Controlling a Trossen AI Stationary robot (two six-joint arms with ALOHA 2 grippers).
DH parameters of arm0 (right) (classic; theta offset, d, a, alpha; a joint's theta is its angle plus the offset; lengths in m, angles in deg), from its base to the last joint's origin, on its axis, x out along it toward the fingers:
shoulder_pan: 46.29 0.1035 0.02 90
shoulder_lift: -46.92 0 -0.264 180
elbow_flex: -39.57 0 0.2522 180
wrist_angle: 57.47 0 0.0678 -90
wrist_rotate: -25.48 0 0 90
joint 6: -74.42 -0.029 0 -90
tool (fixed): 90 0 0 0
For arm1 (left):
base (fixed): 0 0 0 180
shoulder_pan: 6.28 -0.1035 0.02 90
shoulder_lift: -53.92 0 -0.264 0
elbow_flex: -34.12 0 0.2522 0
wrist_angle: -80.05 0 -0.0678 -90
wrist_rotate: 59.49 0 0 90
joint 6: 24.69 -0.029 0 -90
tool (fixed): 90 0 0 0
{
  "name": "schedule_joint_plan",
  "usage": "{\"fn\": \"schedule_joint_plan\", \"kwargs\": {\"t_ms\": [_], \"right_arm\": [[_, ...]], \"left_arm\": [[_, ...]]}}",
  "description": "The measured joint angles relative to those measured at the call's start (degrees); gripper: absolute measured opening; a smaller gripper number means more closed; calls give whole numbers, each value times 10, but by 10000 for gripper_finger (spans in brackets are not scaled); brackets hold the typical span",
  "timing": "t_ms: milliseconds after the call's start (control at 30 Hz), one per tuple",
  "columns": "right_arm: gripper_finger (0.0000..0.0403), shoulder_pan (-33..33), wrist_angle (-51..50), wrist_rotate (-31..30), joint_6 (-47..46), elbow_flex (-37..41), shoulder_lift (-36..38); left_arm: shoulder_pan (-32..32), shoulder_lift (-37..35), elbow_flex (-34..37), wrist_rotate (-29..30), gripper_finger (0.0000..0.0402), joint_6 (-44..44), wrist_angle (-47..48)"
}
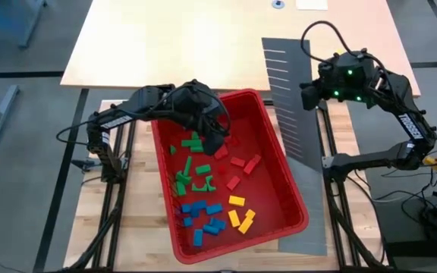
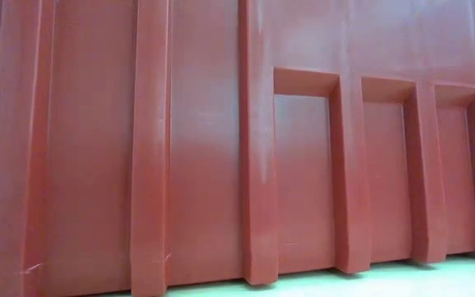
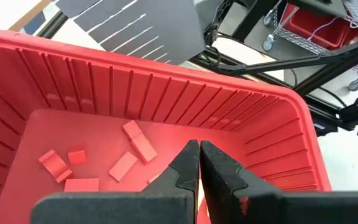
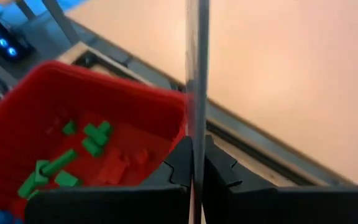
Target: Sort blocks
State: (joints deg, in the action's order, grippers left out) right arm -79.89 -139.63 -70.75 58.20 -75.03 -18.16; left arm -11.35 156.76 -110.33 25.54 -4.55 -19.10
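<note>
Red bin (image 1: 283, 163) holds the blocks (image 1: 203, 186), grouped by colour: green, red, blue, yellow. Left gripper (image 1: 212, 142) inside bin over red and green blocks, fingers clenched, empty. Right gripper (image 4: 196, 163) beside bin, pinching grey slotted panel (image 1: 294, 106) edge.

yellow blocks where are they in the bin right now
In the high view the yellow blocks lie at the near right end of the red bin, just right of the blue blocks and below the red blocks.
</note>
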Motion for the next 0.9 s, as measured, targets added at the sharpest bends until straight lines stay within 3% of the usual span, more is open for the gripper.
{"fn": "schedule_joint_plan", "kwargs": {"t_ms": [633,900], "right_arm": [[0,-11,-169,1,-41,0,4],[0,-11,-140,40,-56,1,35]], "left_arm": [[-2,-5,0,15,0,-2,1],[-4,-5,0,15,0,-2,0]]}}
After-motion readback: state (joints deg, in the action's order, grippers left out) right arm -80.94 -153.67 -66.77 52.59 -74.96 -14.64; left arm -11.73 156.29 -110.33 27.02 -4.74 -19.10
